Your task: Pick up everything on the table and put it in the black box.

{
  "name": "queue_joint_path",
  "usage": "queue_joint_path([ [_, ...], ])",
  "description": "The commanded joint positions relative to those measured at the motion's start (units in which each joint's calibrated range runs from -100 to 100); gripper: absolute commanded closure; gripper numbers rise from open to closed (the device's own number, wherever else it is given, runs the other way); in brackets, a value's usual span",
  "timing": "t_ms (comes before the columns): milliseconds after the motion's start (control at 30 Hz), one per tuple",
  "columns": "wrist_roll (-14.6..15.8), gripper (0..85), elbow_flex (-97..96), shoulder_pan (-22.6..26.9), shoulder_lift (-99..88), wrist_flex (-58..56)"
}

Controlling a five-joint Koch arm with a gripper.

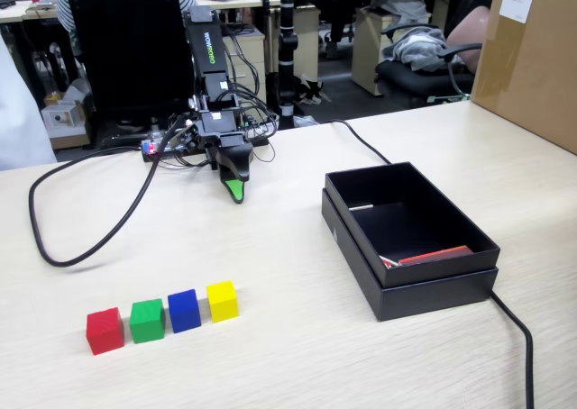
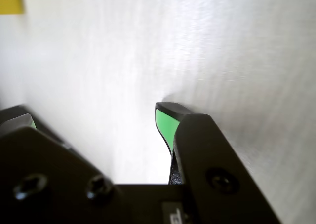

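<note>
Cubes (image 1: pixel 162 315) left of box (image 1: pixel 410 238)

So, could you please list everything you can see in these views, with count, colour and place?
red cube: one, red, left end of the row near the table's front edge
green cube: one, green, next in the row
blue cube: one, blue, third
yellow cube: one, yellow, right end
black box: one, black, right of the cubes, a thin red strip inside
table: one, light beige wood-grain
cables: black, across the table
brown carton: one, far right
gripper: one, black with green tips, open, empty
</note>
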Motion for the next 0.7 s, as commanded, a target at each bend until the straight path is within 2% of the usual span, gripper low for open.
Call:
queue_joint_path([
  [0, 0.8, 37.8, 9.5, -0.3, 2.2, -12.7],
  [100, 1.7, 37.5, 17.5, -0.9, 5.3, -19.8],
  [300, 1.5, 38.0, 34.2, -3.3, 15.2, -26.2],
  [400, 1.2, 39.6, 44.9, -4.3, 23.0, -33.2],
  [533, -0.5, 40.6, 60.0, -7.0, 39.2, -38.1],
  [667, -4.3, 40.3, 77.4, -10.6, 59.4, -39.2],
])
